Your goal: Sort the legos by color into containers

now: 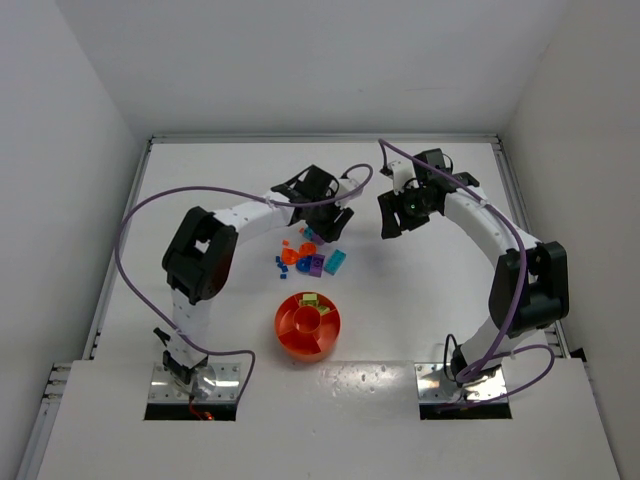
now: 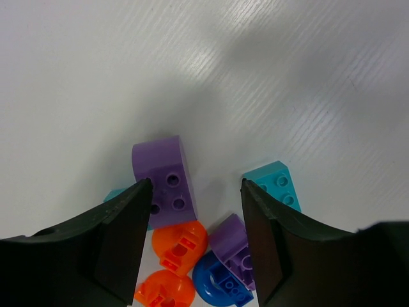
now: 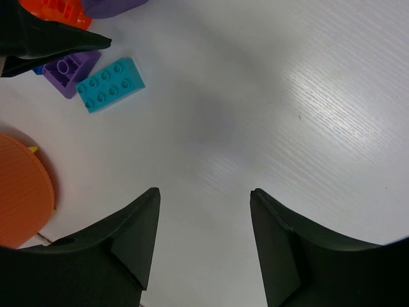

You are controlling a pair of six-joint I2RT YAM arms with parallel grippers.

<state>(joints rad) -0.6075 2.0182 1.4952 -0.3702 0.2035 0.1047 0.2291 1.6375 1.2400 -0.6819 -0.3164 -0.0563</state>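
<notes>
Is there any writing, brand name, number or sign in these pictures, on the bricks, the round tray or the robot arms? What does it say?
No readable text anywhere.
The purple brick, teal brick and orange tray show no print; any mark on the brick studs is too small to make out.
The left arm, right arm and table show no label, number or sign.

One teal brick [image 2: 115,194] sits mostly behind the left claw [image 2: 196,185]; an edge crops the orange tray [image 3: 22,192].
</notes>
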